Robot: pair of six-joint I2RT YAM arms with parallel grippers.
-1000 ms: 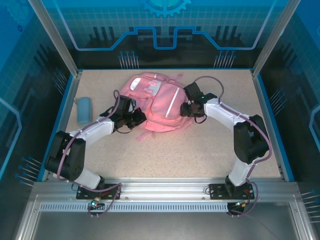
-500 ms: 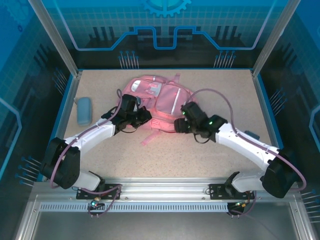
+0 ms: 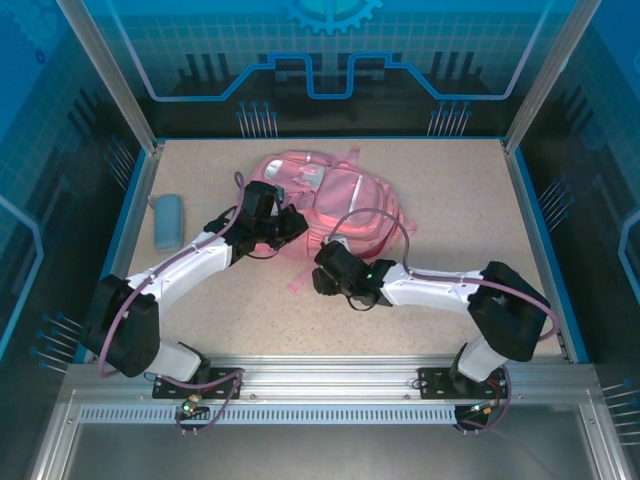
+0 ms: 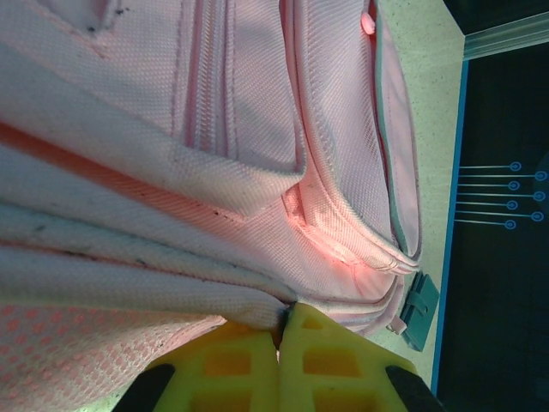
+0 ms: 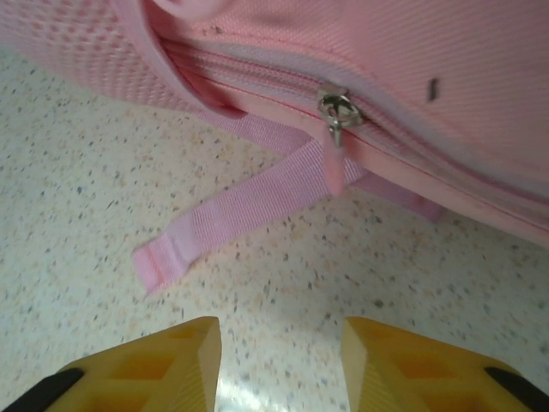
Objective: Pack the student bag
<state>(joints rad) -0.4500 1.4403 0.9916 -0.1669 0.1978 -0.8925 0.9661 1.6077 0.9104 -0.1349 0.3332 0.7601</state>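
Left wrist view: left hand (image 4: 280,316) clenched on student bag (image 4: 214,129) fabric; right hand (image 5: 279,333) released.

Robot test cell in a lab or demo setting. Speckled bench (image 3: 450,180) bounded by a blue rim (image 3: 540,240) and enclosed at back and both sides by blue panels (image 3: 330,12) printed with gear and circuit-trace graphics. Aluminium posts (image 3: 105,70) rising slantwise at the far corners. Slotted aluminium rail (image 3: 330,378) along the near edge, with two arm bases (image 3: 185,372) bolted side by side on it. Loose cables (image 3: 195,410) hanging below the bases.
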